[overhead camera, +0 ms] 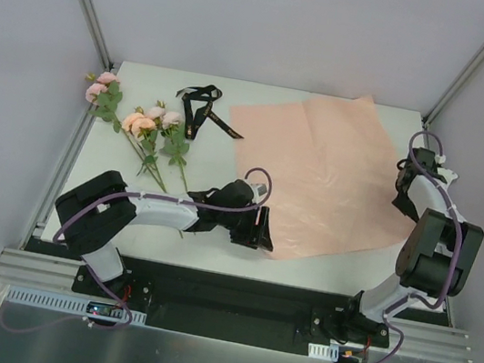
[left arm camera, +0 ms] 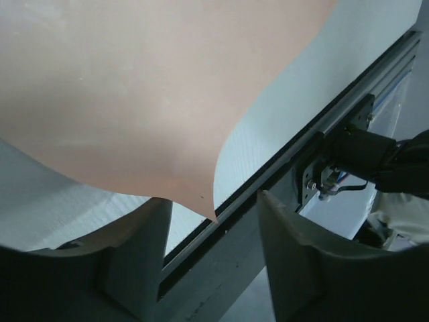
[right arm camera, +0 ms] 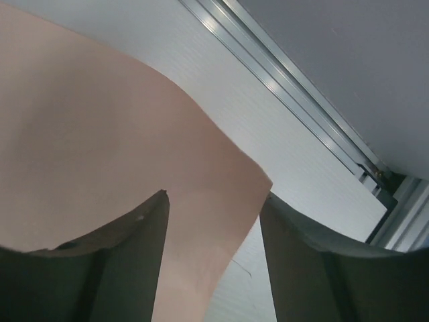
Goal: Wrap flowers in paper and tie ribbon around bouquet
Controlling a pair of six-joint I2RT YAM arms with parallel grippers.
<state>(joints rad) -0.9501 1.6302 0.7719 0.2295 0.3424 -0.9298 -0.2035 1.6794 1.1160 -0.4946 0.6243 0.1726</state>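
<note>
The pink paper [overhead camera: 335, 178] lies flat across the right half of the white table [overhead camera: 227, 156]. The flowers [overhead camera: 145, 122] lie at the left, pale pink blossoms toward the back, stalks pointing to the near edge. The black ribbon [overhead camera: 200, 106] lies crumpled to the right of them. My left gripper [overhead camera: 262, 231] is open at the paper's near corner; the paper [left arm camera: 134, 87] ends in a tip between its spread fingers. My right gripper [overhead camera: 403, 196] is open at the sheet's right edge, with a paper [right arm camera: 100, 134] corner lying loose between its fingers. No bouquet is in view.
A metal frame rail [left arm camera: 281, 174] runs along the table's near edge, just past the paper's corner. Another rail [right arm camera: 301, 87] borders the table on the right. Grey enclosure walls and slanted posts [overhead camera: 86, 0] surround the table.
</note>
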